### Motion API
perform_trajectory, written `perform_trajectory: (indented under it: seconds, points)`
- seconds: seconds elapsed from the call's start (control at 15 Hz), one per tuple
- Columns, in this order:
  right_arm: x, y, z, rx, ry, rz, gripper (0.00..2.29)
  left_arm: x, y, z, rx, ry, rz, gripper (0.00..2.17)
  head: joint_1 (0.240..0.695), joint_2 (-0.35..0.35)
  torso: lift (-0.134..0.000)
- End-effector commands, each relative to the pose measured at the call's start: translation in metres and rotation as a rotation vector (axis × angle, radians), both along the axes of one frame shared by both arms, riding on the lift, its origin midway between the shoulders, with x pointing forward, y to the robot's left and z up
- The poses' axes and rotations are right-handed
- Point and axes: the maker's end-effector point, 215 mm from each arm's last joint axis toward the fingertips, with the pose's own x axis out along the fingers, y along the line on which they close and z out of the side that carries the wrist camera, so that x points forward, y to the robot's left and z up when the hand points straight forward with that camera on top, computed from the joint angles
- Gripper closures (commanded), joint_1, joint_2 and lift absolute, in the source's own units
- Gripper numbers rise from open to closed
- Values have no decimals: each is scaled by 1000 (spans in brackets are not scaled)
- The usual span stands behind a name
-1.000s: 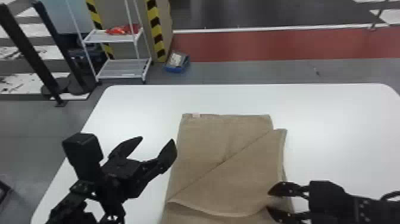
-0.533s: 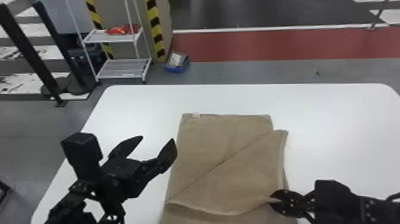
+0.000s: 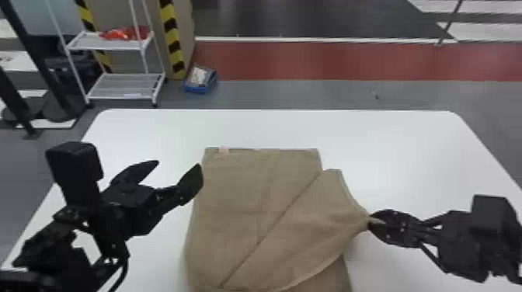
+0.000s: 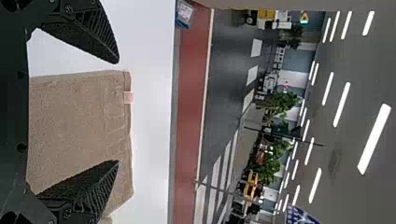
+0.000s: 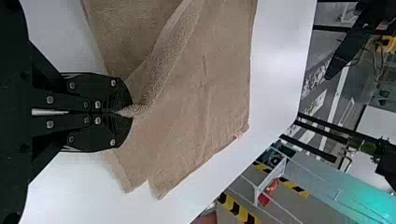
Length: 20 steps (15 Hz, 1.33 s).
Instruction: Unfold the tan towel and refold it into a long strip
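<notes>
Towel is on the counter, center to lower middle of the head view, layered, with a diagonal flap across its right half. I've got the right gripper at right of frame, 2 fingers closed on the flap's edge, cloth drawn to a point there. Left gripper is at left of frame by the towel's left edge, fingers apart, nothing between them.

Progress, my read: early, unfolding in hand. Far end is fairly flat and square, pale tag at its upper left corner. Left to do: open out the flap, flatten everything, then the whole refold; I see no long strip at this point.

Blind spots: bottom of the head view cuts off the towel's near end. Can't count layers under the flap, or tell if I've pinched 1 or 2. In the left wrist view a finger covers part of the cloth.
</notes>
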Motion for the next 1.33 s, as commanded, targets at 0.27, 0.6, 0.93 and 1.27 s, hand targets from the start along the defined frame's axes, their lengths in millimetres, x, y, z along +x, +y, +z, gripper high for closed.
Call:
perform_trajectory:
  seconds: [0.27,0.6,0.93,1.27]
  points:
    - [-2,-26,12,16,-1,-30,1747,73,-16,-69,83,233,-39,124,695,-81,-123]
    - [-9,-27,10,10,11,-24,1747,127,-49,-97,111,308,-93,124,695,-114,-123]
    - [-10,-32,11,4,14,-24,1750,166,-49,-112,170,318,-69,144,695,-136,-123]
    - [-7,-41,10,9,18,-34,1750,179,-46,-137,205,351,-69,265,695,-135,-123]
